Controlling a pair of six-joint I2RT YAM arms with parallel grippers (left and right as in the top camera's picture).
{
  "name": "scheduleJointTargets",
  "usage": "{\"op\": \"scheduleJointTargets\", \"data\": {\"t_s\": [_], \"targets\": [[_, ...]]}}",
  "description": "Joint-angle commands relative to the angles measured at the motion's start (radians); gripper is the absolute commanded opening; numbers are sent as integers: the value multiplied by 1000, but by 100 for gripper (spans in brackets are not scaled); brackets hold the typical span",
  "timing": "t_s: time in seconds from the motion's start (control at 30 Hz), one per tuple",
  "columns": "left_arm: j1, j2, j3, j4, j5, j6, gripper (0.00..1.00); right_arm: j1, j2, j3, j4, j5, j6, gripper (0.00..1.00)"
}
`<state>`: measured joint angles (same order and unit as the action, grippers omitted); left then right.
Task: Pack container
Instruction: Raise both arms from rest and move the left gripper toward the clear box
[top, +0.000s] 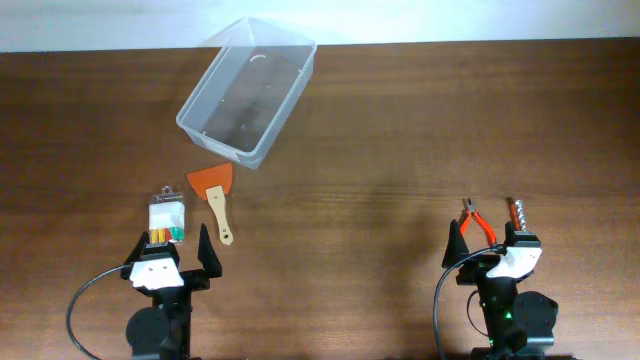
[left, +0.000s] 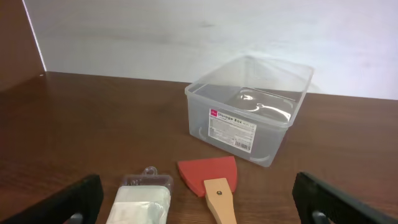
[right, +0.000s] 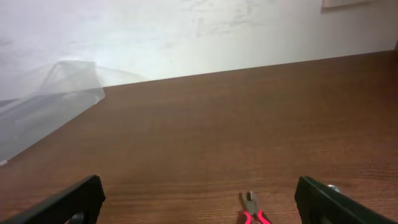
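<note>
A: Where is the clear, rectangular plastic container (top: 250, 88)?
B: At eleven o'clock on the dark wooden tabletop (top: 380, 150), set at an angle.
A: And the claws?
B: The left claw (top: 171, 240) at seven o'clock and the right claw (top: 485, 240) at five are both spread wide, grasping nothing.
</note>
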<state>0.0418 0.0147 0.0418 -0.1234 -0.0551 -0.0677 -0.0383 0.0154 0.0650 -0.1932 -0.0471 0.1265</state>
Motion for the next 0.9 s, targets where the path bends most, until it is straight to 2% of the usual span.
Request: {"op": "scheduleJointTargets", "data": {"t_s": [0.0,0.43,0.63,0.73,0.87], "targets": [[6,-10,-11,0,11,16,99,5,-12,-9,3,-9,-7,99],[6,-10,-11,1,11,16,99,5,-12,-9,5,5,-7,99],[7,-10,3,56,15,16,99,5,-12,2,66,-93,13,99],[7,3,48,68,16,16,99,5,5,19,173,-80,31,99],[7,84,166,68,16,16,99,5,94,106,172,-77,31,99]]}}
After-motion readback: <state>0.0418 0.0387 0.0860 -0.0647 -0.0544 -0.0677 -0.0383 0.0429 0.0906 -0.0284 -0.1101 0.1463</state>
